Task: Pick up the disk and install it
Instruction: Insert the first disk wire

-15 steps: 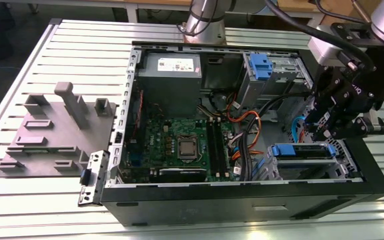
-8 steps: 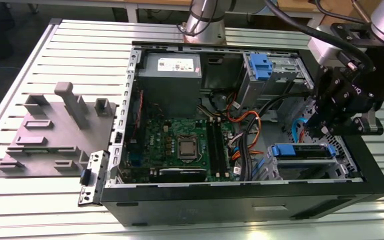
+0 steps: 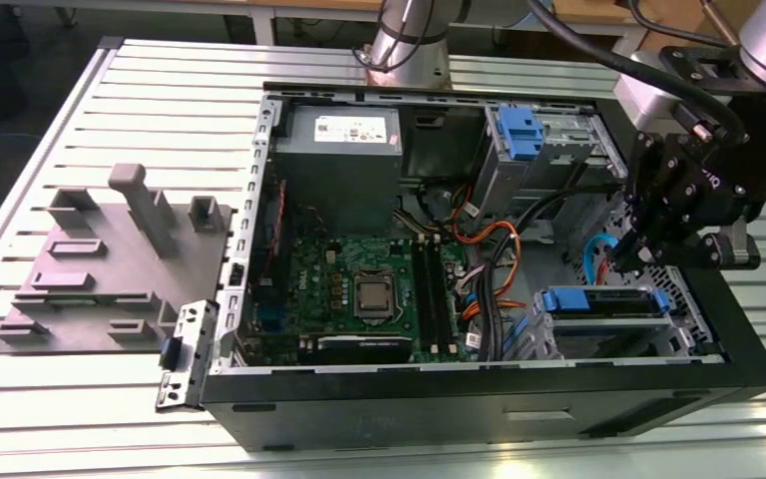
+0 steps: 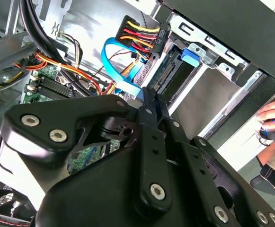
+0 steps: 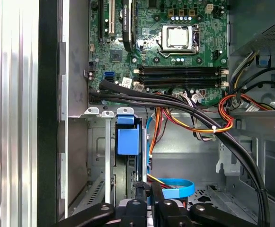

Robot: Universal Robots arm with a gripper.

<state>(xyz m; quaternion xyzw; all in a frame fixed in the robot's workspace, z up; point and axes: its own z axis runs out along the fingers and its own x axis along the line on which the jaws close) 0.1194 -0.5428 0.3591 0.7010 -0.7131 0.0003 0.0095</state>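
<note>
We see the black gripper (image 3: 642, 261) hemmed between orange-and-yellow cable bundles (image 3: 490, 239) and the blue-tabbed metal drive bay (image 3: 605, 321); the green motherboard (image 3: 356, 289) lies open.

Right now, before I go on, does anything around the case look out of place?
Yes: a person's fingers sit just outside the computer case, on the side where the hand hovers over the disk in its bay. That is close for a working arm. Inside, nothing looks spilled or broken.

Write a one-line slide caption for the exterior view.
Robot hand lowered inside the open computer case, just above the blue-framed disk sitting in its drive bay.
</note>
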